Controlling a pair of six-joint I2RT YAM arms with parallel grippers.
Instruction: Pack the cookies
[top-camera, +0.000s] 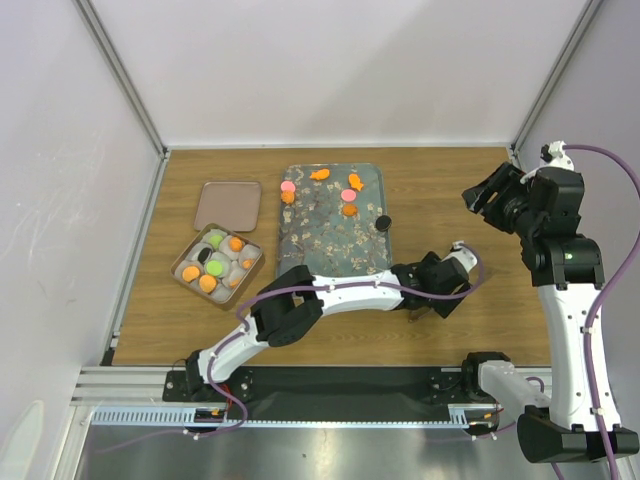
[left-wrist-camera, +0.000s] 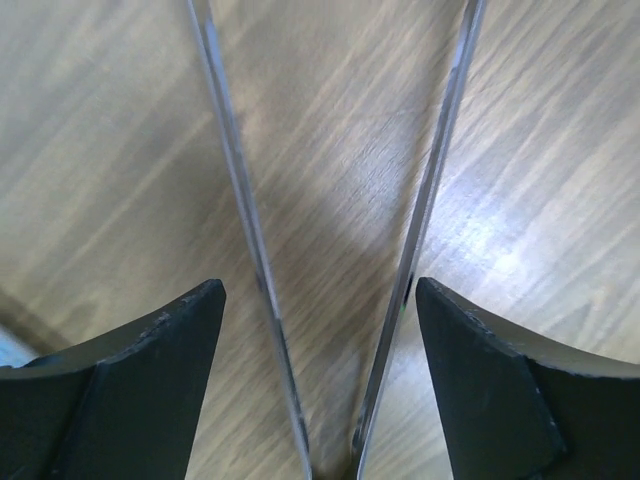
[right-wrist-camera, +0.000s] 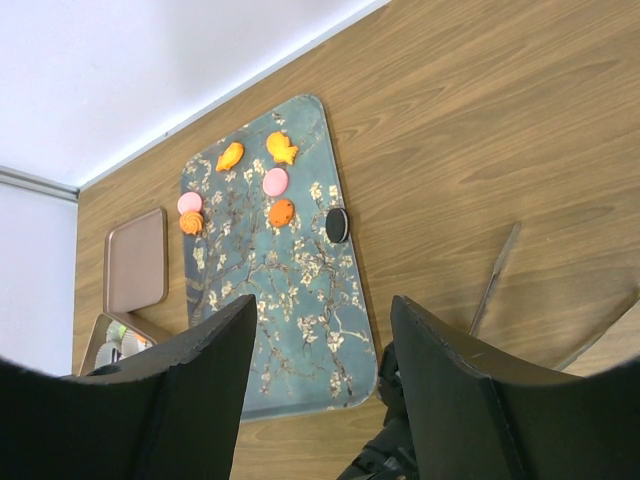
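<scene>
Several cookies lie on the floral tray (top-camera: 330, 250): two orange fish (top-camera: 319, 175), pink discs (top-camera: 288, 186), orange discs (top-camera: 349, 210) and a black disc (top-camera: 382, 223) at its right edge. They also show in the right wrist view (right-wrist-camera: 275, 181). More cookies (top-camera: 208, 283) fill the square tin (top-camera: 187, 257). My left gripper (top-camera: 425, 308) reaches low over the table right of the tray. It is open (left-wrist-camera: 320, 285), with the narrow end of metal tongs (left-wrist-camera: 240, 200) between its fingers. My right gripper (top-camera: 488, 192) is raised at the right, open and empty (right-wrist-camera: 320, 300).
The tin's brownish-pink lid (top-camera: 228, 205) lies behind the tin, left of the tray. The tongs' blades (right-wrist-camera: 493, 280) spread out over bare wood right of the tray. White walls close the table at the back and both sides.
</scene>
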